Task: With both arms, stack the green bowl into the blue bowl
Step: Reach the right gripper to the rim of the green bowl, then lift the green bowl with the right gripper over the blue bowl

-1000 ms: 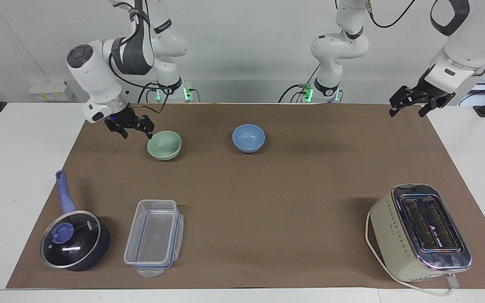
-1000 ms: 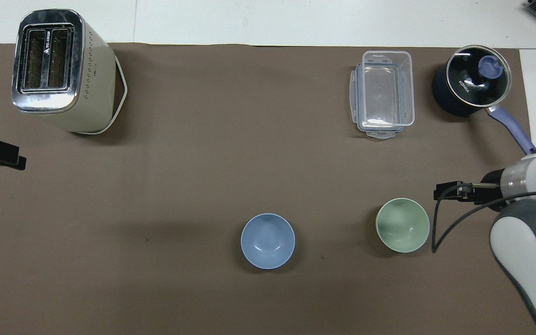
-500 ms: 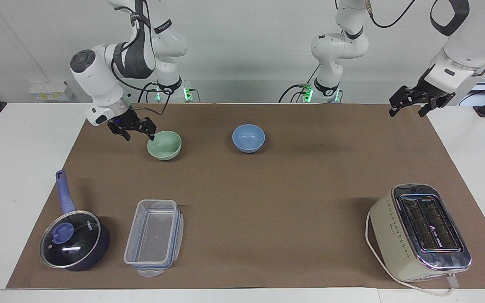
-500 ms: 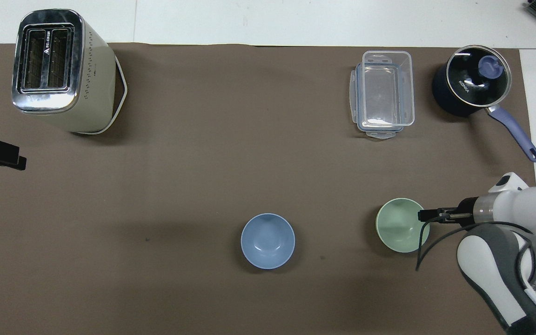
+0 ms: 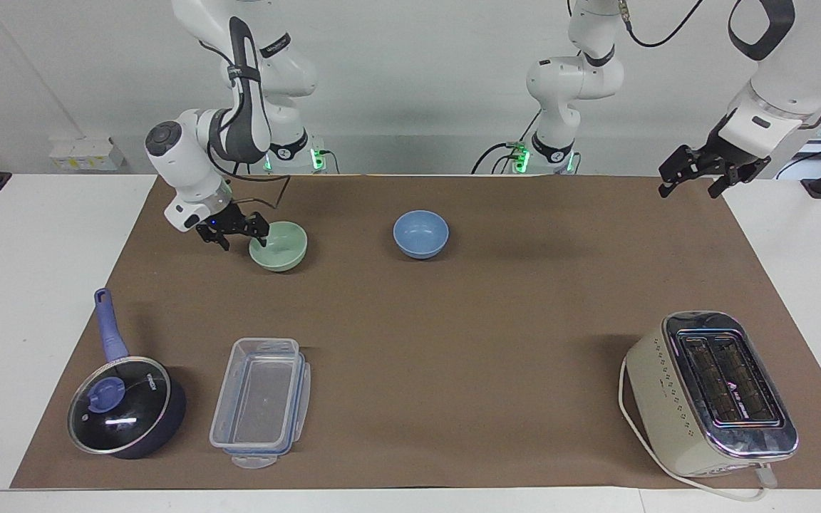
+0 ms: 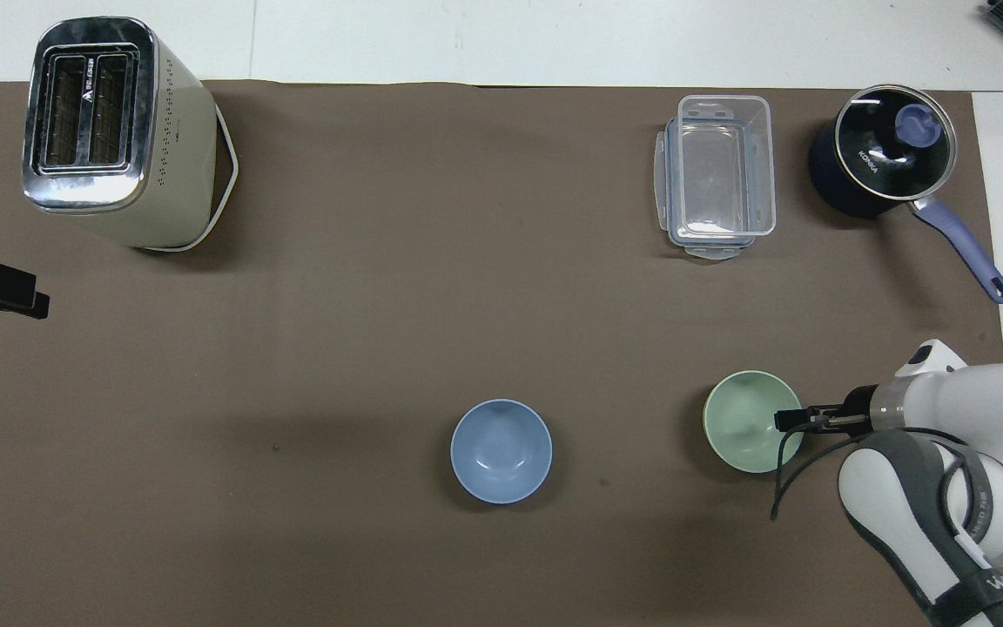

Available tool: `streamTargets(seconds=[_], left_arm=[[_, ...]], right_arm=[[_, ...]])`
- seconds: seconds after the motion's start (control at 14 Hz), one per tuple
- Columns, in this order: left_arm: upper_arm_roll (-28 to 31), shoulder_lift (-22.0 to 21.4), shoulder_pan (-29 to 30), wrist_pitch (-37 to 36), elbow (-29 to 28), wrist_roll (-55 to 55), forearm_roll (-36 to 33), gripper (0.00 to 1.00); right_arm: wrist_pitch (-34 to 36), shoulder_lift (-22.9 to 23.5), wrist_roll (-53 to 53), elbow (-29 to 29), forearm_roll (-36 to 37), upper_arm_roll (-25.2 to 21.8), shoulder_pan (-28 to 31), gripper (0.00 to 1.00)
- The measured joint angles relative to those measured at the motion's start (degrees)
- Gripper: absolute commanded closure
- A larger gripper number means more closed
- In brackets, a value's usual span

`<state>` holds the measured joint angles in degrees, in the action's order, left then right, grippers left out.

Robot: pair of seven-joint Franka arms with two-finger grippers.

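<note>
The white tabletop (image 5: 40, 299) carries a broad brown paper mat (image 5: 453, 335), and every item stands on that mat. Taking the small round periwinkle-blue bowl (image 5: 420, 234) as the landmark: the cream two-slot toaster with a chrome top (image 5: 712, 392) stands farther from the robots than the blue bowl, toward the left arm's end. The clear rectangular plastic container (image 5: 261, 400) and the dark lidded saucepan with a blue handle (image 5: 124, 399) also stand farther from the robots than the blue bowl, toward the right arm's end, the saucepan nearest that end.

The small round mint-green bowl (image 5: 279, 246) sits upright beside the blue bowl, apart from it, toward the right arm's end and about as near to the robots.

The right gripper (image 5: 236, 234) is low at the green bowl's rim on the side away from the blue bowl; its fingers are spread, one fingertip (image 5: 259, 237) at the rim's inner edge, one outside, not closed on it. The left gripper (image 5: 692, 173) waits raised over the mat's corner at the left arm's end, well apart from the blue bowl, fingers spread and holding nothing
</note>
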<state>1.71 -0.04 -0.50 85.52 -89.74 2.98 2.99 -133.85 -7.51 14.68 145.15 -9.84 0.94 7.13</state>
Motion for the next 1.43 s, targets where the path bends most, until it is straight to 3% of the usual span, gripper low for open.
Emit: streamTargets(seconds=[0.07,0.14,0.36,0.79,1.0,1.21,1.43], left_arm=[[0.0,0.0,0.0,0.0,0.0,0.0,0.0,0.0],[0.0,0.0,0.0,0.0,0.0,0.0,0.0,0.0],[0.0,0.0,0.0,0.0,0.0,0.0,0.0,0.0],[0.0,0.0,0.0,0.0,0.0,0.0,0.0,0.0],[0.0,0.0,0.0,-0.01,0.0,0.0,0.0,0.0],[0.0,0.0,0.0,-0.01,0.0,0.0,0.0,0.0],[0.0,0.0,0.0,-0.01,0.0,0.0,0.0,0.0]], right_arm=[[0.0,0.0,0.13,0.17,0.0,0.02,-0.03,0.32],[0.0,0.0,0.22,0.33,0.0,0.07,-0.04,0.55],[0.01,0.0,2.7,0.54,-0.01,0.13,-0.06,1.0],[0.52,-0.56,3.84,-0.06,-0.24,0.4,-0.64,1.0],[4.26,-1.86,3.84,-1.91,-0.51,0.5,-2.88,1.0],[8.12,-3.69,0.72,-4.2,-1.3,0.71,-6.87,1.0],[8.81,-4.94,-9.24,-5.3,-1.36,0.97,-14.1,1.0]])
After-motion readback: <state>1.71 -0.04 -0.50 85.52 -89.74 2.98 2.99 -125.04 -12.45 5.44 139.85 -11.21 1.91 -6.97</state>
